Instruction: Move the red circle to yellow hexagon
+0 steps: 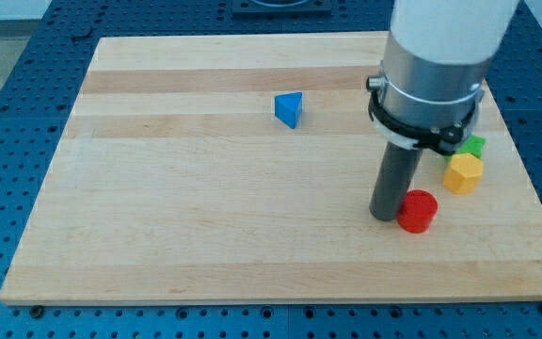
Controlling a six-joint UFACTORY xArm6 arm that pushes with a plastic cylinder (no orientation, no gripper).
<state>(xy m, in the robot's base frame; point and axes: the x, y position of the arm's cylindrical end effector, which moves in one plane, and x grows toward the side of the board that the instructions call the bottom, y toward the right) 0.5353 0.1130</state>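
Note:
The red circle [418,210] lies on the wooden board [205,207] at the view's lower right. The yellow hexagon [463,173] sits a short way up and to the right of it, not touching it. My tip [385,216] rests on the board against the red circle's left side. The rod rises from there into the arm's grey and white body, which hides part of the board's upper right.
A green block [475,145] sits just above the yellow hexagon, partly hidden by the arm. A blue triangle [289,109] lies near the board's upper middle. The board's right edge is close to the yellow hexagon.

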